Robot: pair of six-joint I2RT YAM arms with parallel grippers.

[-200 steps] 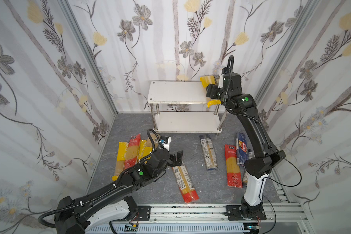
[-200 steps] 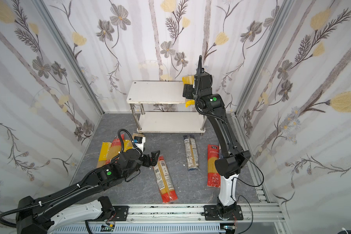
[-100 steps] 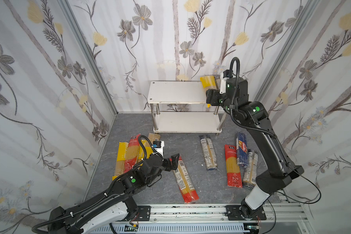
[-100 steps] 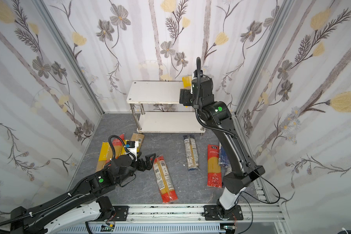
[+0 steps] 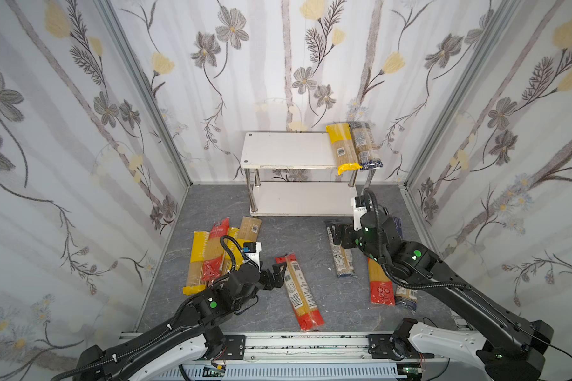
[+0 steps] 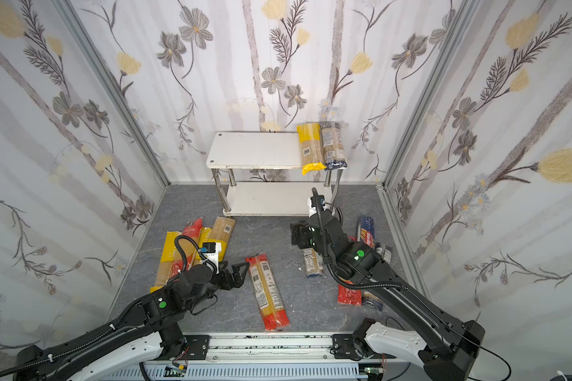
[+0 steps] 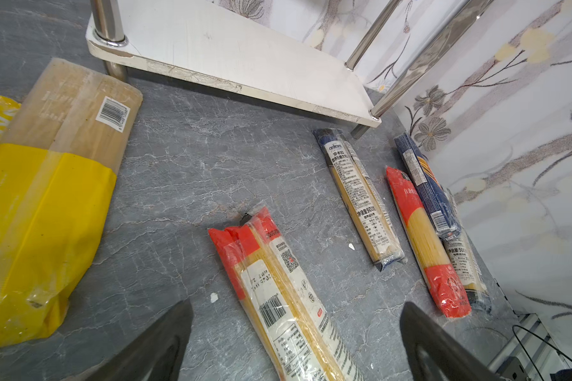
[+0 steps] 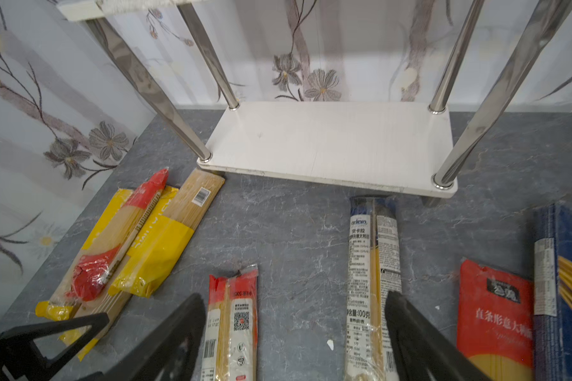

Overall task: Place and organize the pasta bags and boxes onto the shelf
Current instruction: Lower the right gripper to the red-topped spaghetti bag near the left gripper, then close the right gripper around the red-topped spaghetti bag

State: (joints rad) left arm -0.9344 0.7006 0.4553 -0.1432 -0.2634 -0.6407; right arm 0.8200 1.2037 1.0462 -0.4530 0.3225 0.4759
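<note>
The shelf (image 5: 286, 150) stands at the back wall. On the right of its top board lie a yellow-ended pack (image 5: 342, 148) and a dark blue-ended pack (image 5: 365, 145). My left gripper (image 5: 278, 268) is open, well above the floor, with a red-ended pack (image 7: 278, 297), which lies on the floor, beyond and below the fingers. My right gripper (image 5: 336, 236) is open and holds nothing, hanging above another dark blue-ended pack (image 8: 373, 264) in front of the shelf. The dark blue Barilla box (image 6: 367, 231) lies at the right wall.
A pile of yellow and red packs (image 5: 212, 254) lies on the grey floor at the left. A red-ended pack (image 5: 380, 283) and more packs lie under my right arm. The shelf's lower board (image 5: 298, 198) is bare. Patterned walls close in three sides.
My right gripper has drawn back from the shelf's top board and dropped somewhat, still well above the floor packs. The yellow-ended pack stays on the board. The left gripper has shifted only slightly.
</note>
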